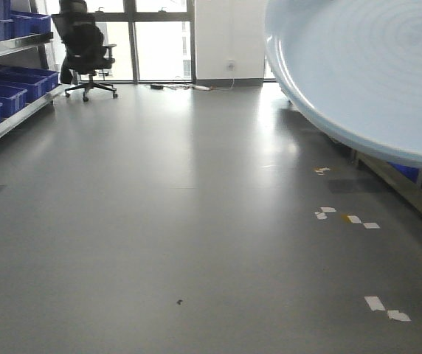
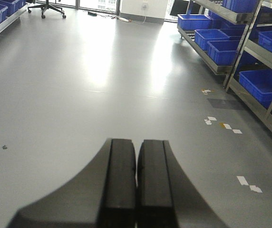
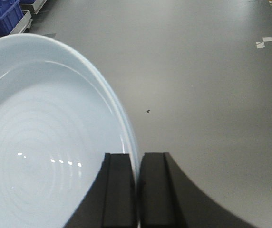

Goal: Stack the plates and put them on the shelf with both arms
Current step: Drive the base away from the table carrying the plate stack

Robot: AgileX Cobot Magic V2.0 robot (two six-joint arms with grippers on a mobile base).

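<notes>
My right gripper (image 3: 137, 160) is clamped on the rim of a pale blue plate (image 3: 41, 137), which hangs in the air above the grey floor (image 3: 207, 95). A doubled edge line along that rim leaves me unsure whether a second plate lies against it. My left gripper (image 2: 136, 148) has its pads pressed together on nothing. Blue bins (image 2: 221, 50) fill a metal shelf rack (image 2: 221, 12) nearby, and an office chair (image 1: 85, 48) stands far across the floor.

One plate (image 1: 366, 74) is showing. Two claws are showing: the left claw (image 2: 137, 147) and the right claw (image 3: 137, 159). One office chair (image 1: 85, 44) is standing. Two racks (image 1: 12, 122) (image 2: 203, 53) are holding at least six blue bins (image 2: 219, 35).
</notes>
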